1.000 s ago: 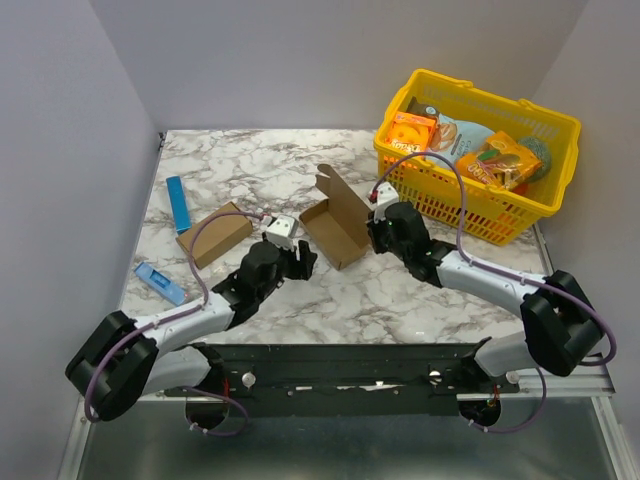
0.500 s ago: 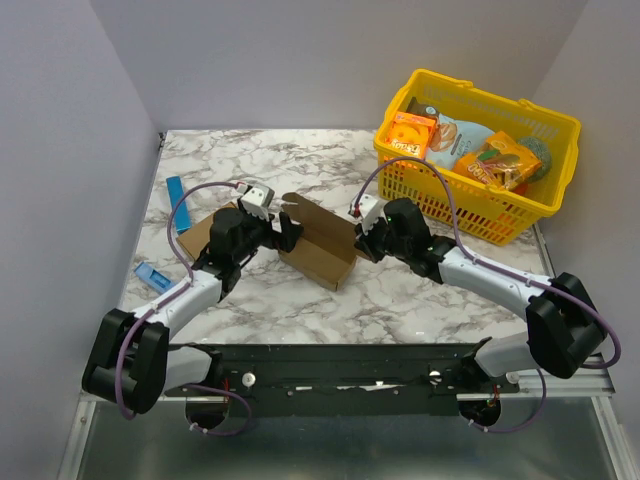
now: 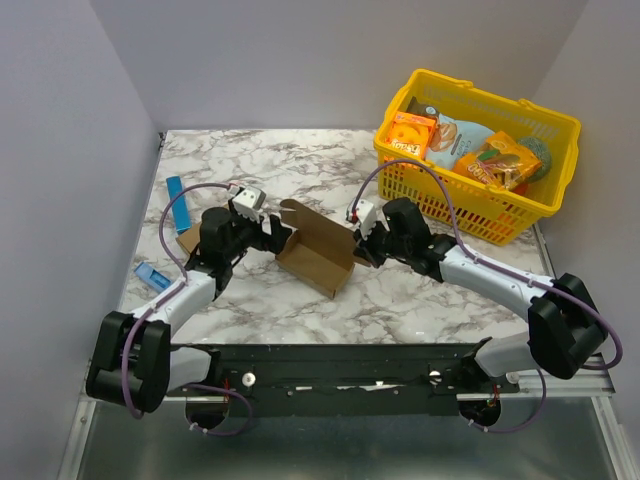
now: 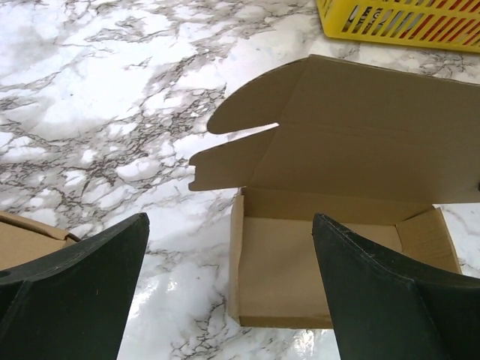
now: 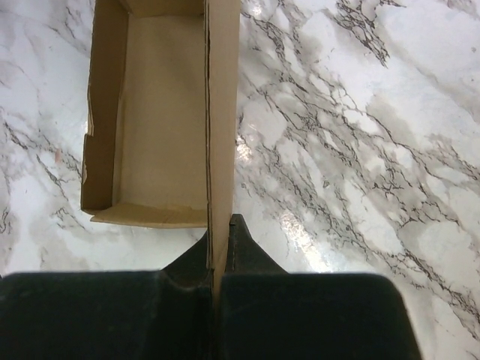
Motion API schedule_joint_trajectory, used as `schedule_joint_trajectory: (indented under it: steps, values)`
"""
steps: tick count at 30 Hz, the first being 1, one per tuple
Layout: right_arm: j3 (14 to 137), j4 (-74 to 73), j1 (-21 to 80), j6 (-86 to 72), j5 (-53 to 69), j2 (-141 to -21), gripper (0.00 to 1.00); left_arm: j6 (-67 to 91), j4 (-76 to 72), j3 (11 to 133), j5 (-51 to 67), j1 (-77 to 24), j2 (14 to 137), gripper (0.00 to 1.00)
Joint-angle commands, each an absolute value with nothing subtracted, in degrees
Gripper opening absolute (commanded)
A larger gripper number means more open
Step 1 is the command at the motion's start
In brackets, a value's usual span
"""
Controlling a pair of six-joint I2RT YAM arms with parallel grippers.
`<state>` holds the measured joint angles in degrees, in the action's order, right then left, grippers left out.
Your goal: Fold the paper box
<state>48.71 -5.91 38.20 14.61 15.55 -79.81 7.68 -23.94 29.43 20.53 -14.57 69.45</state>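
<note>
Top view: paper box (image 3: 318, 250) sits on the marble table (image 3: 420, 295), between the two arms, tray open and lid flap raised. Left gripper (image 3: 276, 232) is at the box's left end, jaws spread wide, holding nothing. Right gripper (image 3: 357, 238) is at the box's right side, clamped on the cardboard. Yellow basket (image 3: 470, 215) stands well apart, far right.

Left wrist: both fingers (image 4: 82, 285) are far apart, tray between and ahead of them, no contact. A corner of another carton (image 4: 22, 236) shows lower left.

Right wrist: fingertips (image 5: 241, 244) are pinched tight on the thin edge of the upright panel; the tray lies to its left.
</note>
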Motion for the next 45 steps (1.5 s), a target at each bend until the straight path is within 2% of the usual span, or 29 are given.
schedule_joint_trajectory:
  steps: [1, 12, 15, 18, 19, 24, 25, 28, 30, 35, 36, 38, 39, 42, 45]
  values:
    - [50.0, -10.5, 38.5, 15.7, 17.4, -79.0, 0.0, 6.0, -25.3, 30.1, 26.4, -12.2, 70.7, 0.99]
    - [50.6, -11.4, 38.4, 16.0, 19.0, -78.7, 0.01, 5.6, -24.3, 36.3, 34.8, -9.2, 78.8, 0.98]
    - [50.6, -11.4, 38.5, 15.9, 17.8, -78.9, 0.0, 6.2, -24.6, 36.6, 37.3, -9.2, 79.7, 0.91]
    - [50.8, -11.3, 38.5, 15.9, 15.3, -78.9, 0.0, 7.5, -24.5, 36.2, 37.5, -9.3, 79.4, 0.7]
    - [50.8, -11.2, 38.5, 15.9, 14.9, -78.8, 0.01, 7.6, -24.6, 35.9, 37.4, -9.4, 79.3, 0.6]
    - [50.8, -11.0, 38.5, 16.1, 13.7, -79.0, 0.0, 8.1, -23.7, 36.7, 38.3, -10.6, 80.3, 0.46]
    - [50.7, -10.9, 38.6, 16.1, 13.4, -79.0, 0.01, 8.0, -22.8, 37.3, 38.2, -10.8, 80.6, 0.39]
    - [50.6, -10.5, 38.5, 15.9, 12.2, -78.8, 0.01, 7.7, -21.7, 37.4, 37.9, -11.5, 80.7, 0.27]
    - [50.3, -9.8, 38.5, 15.6, 11.3, -78.3, 0.0, 7.7, -21.6, 37.1, 36.9, -12.1, 80.1, 0.27]
    - [50.2, -8.6, 38.5, 13.4, 7.8, -77.6, 0.01, 7.4, -22.2, 36.2, 34.4, -14.8, 79.7, 0.15]
    - [50.4, -8.7, 38.4, 12.7, 6.9, -77.6, 0.07, 7.2, -22.1, 36.1, 33.6, -15.9, 79.6, 0.07]
    - [50.8, -9.0, 38.5, 10.3, 2.8, -78.0, 0.17, 6.8, -22.8, 35.0, 30.2, -17.3, 78.2, 0.03]
    - [51.4, -9.5, 38.5, 9.4, 1.2, -78.1, 0.35, 6.6, -23.1, 34.5, 28.8, -17.9, 77.6, 0.0]
    - [52.0, -11.9, 38.4, 6.2, -4.1, -78.6, 0.54, 5.9, -25.7, 31.6, 24.0, -20.5, 74.8, 0.0]
    - [52.1, -14.2, 38.1, 4.1, -6.1, -78.1, 0.61, 5.0, -27.6, 29.7, 21.9, -21.7, 72.9, 0.0]
